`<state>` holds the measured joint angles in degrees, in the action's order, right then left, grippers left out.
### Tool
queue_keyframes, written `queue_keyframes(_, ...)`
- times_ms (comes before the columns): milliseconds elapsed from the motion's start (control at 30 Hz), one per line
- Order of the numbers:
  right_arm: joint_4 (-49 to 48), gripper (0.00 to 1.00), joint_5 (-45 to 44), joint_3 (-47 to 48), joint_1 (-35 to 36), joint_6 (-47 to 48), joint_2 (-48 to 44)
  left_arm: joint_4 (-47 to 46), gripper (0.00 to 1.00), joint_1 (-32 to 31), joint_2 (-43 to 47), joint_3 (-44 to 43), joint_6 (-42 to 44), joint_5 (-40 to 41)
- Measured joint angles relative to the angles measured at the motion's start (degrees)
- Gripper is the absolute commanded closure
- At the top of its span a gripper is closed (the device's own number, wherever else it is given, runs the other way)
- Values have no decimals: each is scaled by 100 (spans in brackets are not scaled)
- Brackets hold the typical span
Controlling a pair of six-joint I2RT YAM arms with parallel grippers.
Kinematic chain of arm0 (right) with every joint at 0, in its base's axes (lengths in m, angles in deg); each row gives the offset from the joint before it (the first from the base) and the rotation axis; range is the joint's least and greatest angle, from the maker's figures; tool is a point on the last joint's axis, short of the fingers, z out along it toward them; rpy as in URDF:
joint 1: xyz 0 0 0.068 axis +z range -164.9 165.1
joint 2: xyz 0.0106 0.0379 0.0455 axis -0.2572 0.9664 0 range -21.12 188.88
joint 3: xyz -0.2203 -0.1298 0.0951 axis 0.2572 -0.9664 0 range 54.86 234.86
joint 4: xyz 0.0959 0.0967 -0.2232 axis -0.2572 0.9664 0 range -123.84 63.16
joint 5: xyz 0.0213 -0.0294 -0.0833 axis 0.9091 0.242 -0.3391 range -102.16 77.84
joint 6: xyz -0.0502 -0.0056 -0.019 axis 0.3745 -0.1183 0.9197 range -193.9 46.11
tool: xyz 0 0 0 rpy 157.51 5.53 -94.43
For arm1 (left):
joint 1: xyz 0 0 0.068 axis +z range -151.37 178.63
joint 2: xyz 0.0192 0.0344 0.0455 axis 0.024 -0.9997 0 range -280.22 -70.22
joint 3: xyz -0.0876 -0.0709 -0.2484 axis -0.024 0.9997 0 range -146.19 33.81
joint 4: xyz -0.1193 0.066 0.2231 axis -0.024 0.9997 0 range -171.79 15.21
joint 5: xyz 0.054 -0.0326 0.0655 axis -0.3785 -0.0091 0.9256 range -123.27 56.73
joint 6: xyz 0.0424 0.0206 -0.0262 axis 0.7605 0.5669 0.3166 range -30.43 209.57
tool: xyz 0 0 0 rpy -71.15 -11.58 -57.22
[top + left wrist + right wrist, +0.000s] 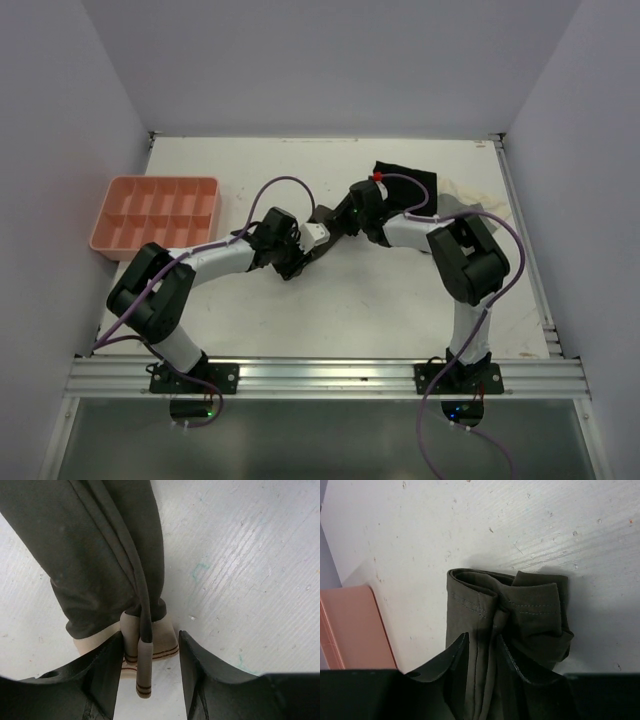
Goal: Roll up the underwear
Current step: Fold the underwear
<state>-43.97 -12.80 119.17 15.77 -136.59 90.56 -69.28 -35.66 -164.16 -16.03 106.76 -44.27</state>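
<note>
The underwear [95, 555] is dark olive and lies as a long folded strip on the white table, mid-table between both arms [316, 236]. Its beige waistband [165, 640] with thin dark stripes sits between the fingers of my left gripper [150, 680]. Those jaws stand apart; the folded band rests beside the left finger and clear of the right one. At the other end, my right gripper [482, 645] is closing on a fold of the underwear [520, 615], and bunched hem edges stick out beyond the fingertips.
A pink compartment tray [160, 212] stands at the left; its edge shows in the right wrist view [355, 630]. A black garment [405, 178] and a grey-and-cream garment [475, 200] lie at the back right. Walls enclose the table.
</note>
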Motion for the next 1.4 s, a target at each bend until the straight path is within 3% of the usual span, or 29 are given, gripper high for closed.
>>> queue_keyframes(100,116,74,-9,94,0,28,59,-4,48,0,0,7,0,81)
queue_keyframes(333,348,100,-35,170,0,120,63,-11,46,0,0,11,-2,238)
queue_keyframes(967,590,100,-245,-208,-44,343,-732,-24,44,0,-28,7,-2,297)
queue_keyframes(1400,649,100,-262,-192,-114,446,-103,26,43,0,-11,-4,66,254)
